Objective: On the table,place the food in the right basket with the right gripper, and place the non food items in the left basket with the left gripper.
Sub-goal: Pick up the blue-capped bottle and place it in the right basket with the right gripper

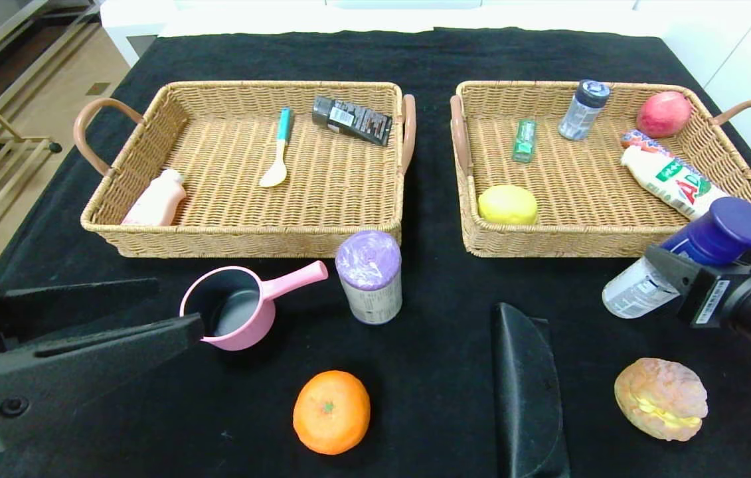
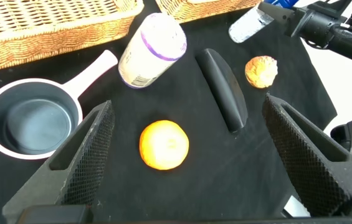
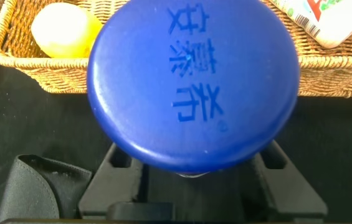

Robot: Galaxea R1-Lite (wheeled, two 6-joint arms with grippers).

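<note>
My right gripper (image 1: pixel 670 265) is shut on the blue-capped bottle (image 1: pixel 724 232), which still stands upright on the table, just in front of the right basket's (image 1: pixel 581 244) front right corner. In the right wrist view the cap (image 3: pixel 194 81) fills the frame above the fingers (image 3: pixel 110 183). My left gripper (image 1: pixel 176 307) is open and empty at the lower left, next to the pink saucepan (image 1: pixel 236 312). In the left wrist view the orange (image 2: pixel 163 144) lies below and between its fingers (image 2: pixel 95 137). The purple-lidded canister (image 1: pixel 370 277), black pouch (image 1: pixel 526 392), orange (image 1: pixel 331 411) and bun (image 1: pixel 662 398) lie on the table. The left basket (image 1: pixel 242 238) stands behind them.
The left basket holds a pink bottle (image 1: pixel 157 199), a spoon (image 1: pixel 278 149) and a dark box (image 1: pixel 352 119). The right basket holds a lemon (image 1: pixel 508 204), a green pack (image 1: pixel 524 141), a small bottle (image 1: pixel 584 109), a red fruit (image 1: pixel 663 114) and a white drink bottle (image 1: pixel 674 182).
</note>
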